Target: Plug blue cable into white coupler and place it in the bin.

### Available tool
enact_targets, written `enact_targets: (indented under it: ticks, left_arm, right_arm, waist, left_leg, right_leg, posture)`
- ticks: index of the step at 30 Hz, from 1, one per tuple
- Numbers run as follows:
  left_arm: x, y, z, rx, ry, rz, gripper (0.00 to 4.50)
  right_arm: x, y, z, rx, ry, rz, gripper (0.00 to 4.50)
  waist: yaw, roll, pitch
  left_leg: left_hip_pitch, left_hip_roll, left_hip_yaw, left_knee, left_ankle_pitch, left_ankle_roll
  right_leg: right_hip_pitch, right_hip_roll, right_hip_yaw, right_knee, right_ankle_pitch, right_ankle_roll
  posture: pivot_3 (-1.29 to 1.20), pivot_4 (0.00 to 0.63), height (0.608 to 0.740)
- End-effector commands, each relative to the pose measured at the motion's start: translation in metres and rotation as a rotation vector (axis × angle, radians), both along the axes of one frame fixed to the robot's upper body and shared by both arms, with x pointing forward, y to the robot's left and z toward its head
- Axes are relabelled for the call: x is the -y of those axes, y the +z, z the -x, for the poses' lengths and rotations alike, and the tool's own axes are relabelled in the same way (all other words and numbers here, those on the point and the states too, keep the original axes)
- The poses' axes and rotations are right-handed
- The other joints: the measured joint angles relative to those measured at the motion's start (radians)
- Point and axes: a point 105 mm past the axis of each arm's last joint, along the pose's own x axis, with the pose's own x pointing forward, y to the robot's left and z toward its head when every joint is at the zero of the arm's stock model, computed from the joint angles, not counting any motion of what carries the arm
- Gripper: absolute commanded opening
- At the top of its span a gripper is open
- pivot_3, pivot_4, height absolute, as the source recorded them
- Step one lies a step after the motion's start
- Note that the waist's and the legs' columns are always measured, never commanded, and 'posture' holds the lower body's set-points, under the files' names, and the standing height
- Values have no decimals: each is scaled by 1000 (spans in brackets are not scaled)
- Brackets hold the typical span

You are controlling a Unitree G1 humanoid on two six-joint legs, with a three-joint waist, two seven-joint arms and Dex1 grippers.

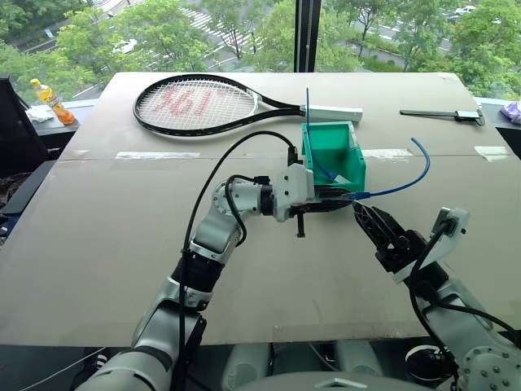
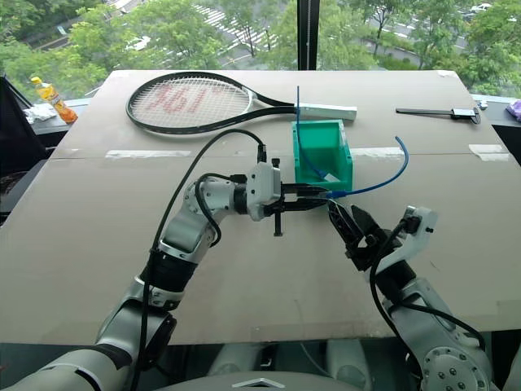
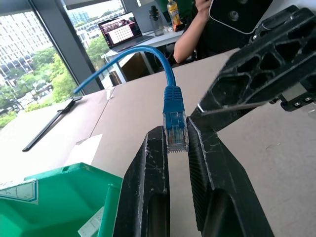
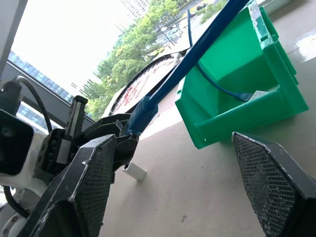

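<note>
Blue cable (image 1: pixel 400 186) pinched at its clear plug between the shut black fingers (image 3: pixel 148 197) of the left gripper (image 1: pixel 342 196), held level above the brown board table (image 1: pixel 106 244), just in front of the bin (image 1: pixel 346 155). Arcing away from the grip to the right and up, free end in the air. Teal-green bin sitting on the table beyond the left gripper, near the racket (image 1: pixel 195 104), with a second, straighter blue cable (image 1: pixel 308 110) standing up out of it and a label (image 3: pixel 17 190) on its rim. Right gripper (image 1: pixel 374 228) raised close by, just right of the held plug, fingers (image 4: pixel 81 192) spread wide with nothing between them, pointed toward the left gripper. Small white block (image 4: pixel 134 172), likely the coupler, lying in the bin, touched by neither hand. Racket lying flat across the far side of the table, handle pointing toward the bin. Black tool (image 1: pixel 440 114) at the far right edge, well apart from both arms. Orange bottle (image 1: pixel 53 102) off the far left corner. Person's arm (image 3: pixel 190 39) at a desk with a laptop (image 3: pixel 121 30) in the background of the left wrist view.
</note>
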Motion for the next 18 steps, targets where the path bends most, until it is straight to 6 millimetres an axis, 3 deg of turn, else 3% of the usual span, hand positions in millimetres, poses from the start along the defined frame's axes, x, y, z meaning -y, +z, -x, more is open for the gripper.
enact_targets:
  ticks: [1, 8, 12, 18]
  left_arm:
    - [0, 13, 3, 72, -10, 25, 2]
    - [-3, 10, 5, 77, -2, 25, 2]
    - [-4, 8, 5, 77, -1, 26, 2]
    - [-5, 6, 5, 72, 2, 29, 2]
  right_arm:
    - [-2, 14, 0, 46, 15, -51, 3699]
    - [-4, 19, -7, 52, 29, -84, 3699]
    - [-5, 19, -9, 52, 35, -82, 2870]
    - [-11, 19, -9, 50, 70, -68, 276]
  waist:
    - [0, 0, 0]
    - [0, 0, 0]
    - [0, 0, 0]
    - [0, 0, 0]
  left_leg:
    - [0, 0, 0, 0, 0, 0]
    - [0, 0, 0, 0, 0, 0]
    - [0, 0, 0, 0, 0, 0]
    - [0, 0, 0, 0, 0, 0]
  right_leg:
    - [0, 0, 0, 0, 0, 0]
    - [0, 1, 0, 0, 0, 0]
    - [0, 1, 1, 0, 0, 0]
    - [0, 1, 1, 0, 0, 0]
  posture:
    - [0, 150, 740]
    - [0, 150, 740]
    - [0, 150, 740]
    - [0, 150, 740]
